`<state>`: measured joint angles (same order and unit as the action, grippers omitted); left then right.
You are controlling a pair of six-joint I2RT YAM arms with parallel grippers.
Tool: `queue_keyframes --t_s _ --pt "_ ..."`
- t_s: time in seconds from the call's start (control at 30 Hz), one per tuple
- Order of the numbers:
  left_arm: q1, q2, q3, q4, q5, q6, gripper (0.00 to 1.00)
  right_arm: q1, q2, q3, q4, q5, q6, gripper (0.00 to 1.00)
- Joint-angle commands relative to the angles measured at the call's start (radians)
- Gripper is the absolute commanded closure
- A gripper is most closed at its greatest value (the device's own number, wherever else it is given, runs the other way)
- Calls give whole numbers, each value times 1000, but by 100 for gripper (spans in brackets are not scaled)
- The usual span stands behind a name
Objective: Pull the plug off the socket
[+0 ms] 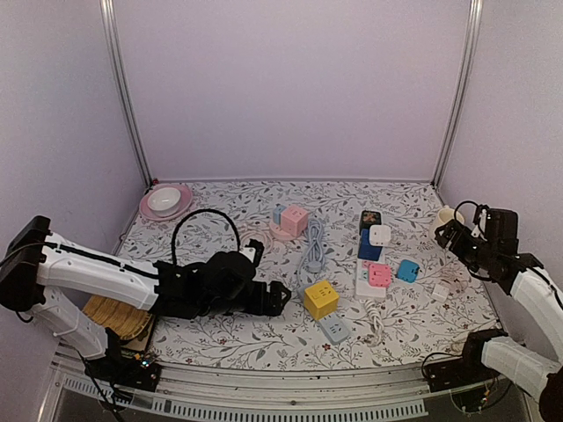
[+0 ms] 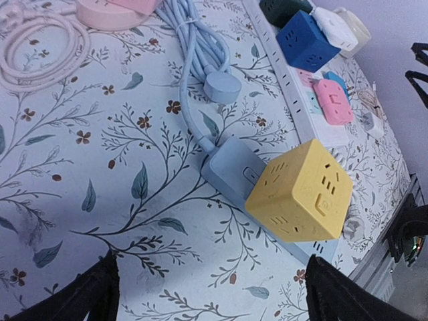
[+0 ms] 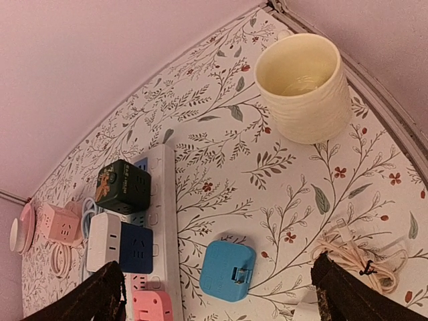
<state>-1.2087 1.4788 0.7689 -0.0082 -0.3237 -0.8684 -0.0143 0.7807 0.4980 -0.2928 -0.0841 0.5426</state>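
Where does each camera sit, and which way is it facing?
Top external: above and behind, looking down on the table; both arms, left pincer and right pincer show.
Left wrist: low over the table, facing the yellow cube; own fingers at bottom.
Right wrist: looks down on the cup and blue plug; own fingers at bottom.
Shared: both wrist views catch the white power strip.

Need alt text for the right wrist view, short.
A blue plug lies loose on the floral table, prongs showing, beside a white strip holding cube adapters. The open fingers frame the bottom corners; a cream cup stands upper right.
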Motion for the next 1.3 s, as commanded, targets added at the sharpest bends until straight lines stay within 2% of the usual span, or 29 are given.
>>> queue_keyframes --t_s 0.0,0.1,0.2,0.53,0.87,1.07,1.27 --pt "-11 13 3 28 0 -7 3 -1 -9 38 -5 -74 -38 1" --pt "-11 17 3 35 2 -8 3 29 -8 25 14 -115 -41 1" --pt "-11 26 7 43 7 -7 3 118 3 16 27 -101 -32 1" --pt "-21 52 22 39 12 -10 3 623 129 39 45 128 45 1" --pt "-21 29 16 20 -1 -20 3 1028 299 135 28 356 93 1" --pt "-37 50 52 30 23 52 3 1103 436 169 1 393 122 10" --pt "-47 145 180 26 64 243 3 1103 403 126 -11 407 190 15"
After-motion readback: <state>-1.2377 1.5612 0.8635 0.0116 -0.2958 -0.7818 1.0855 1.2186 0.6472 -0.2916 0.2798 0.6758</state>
